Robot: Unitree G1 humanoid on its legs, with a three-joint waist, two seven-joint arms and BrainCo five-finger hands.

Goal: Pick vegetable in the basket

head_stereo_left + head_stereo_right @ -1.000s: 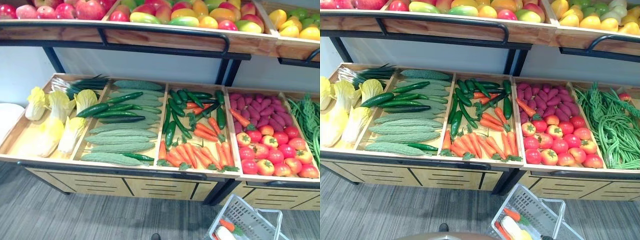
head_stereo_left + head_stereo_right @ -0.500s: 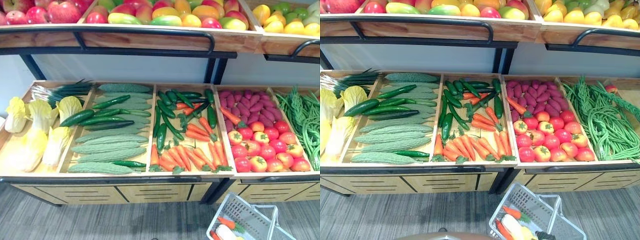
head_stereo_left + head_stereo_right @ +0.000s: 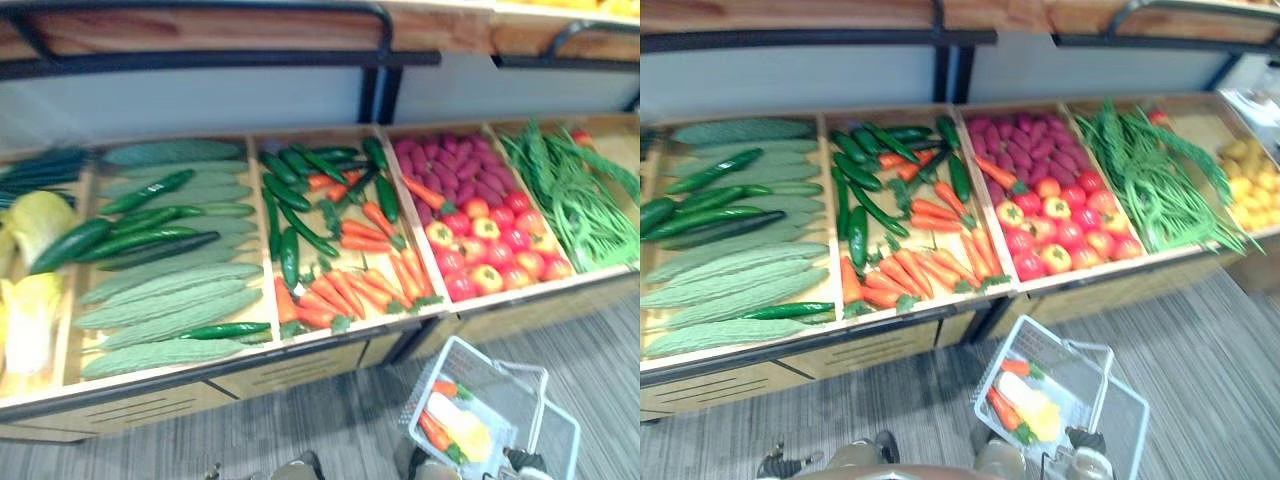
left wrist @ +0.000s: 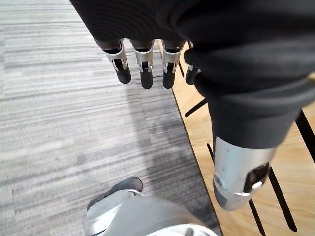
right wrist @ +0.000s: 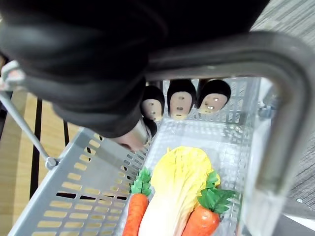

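- Grey floor (image 4: 59,98) fronts a wooden counter (image 3: 290,368). Against a second ago the whole view has swung right and downward. The camera moved, not the stock, so the robot is probably turning right, away from the bins.
- Counter bins, left to right: gourds (image 3: 170,290) under cucumbers (image 3: 150,190); carrot heap (image 3: 340,290); tomatoes (image 3: 490,250) below purple roots (image 3: 450,165); beans (image 3: 570,190).
- Basket (image 5: 78,196), low at the right: one cabbage (image 5: 179,191) between carrots (image 5: 135,216).
- Right robot hand (image 5: 179,101): fingers curled round the basket handle (image 5: 221,54).
- Left robot hand (image 4: 143,61): fingers straight, empty, hanging beside the counter.
- Next vegetable lies on the counter, unpicked.
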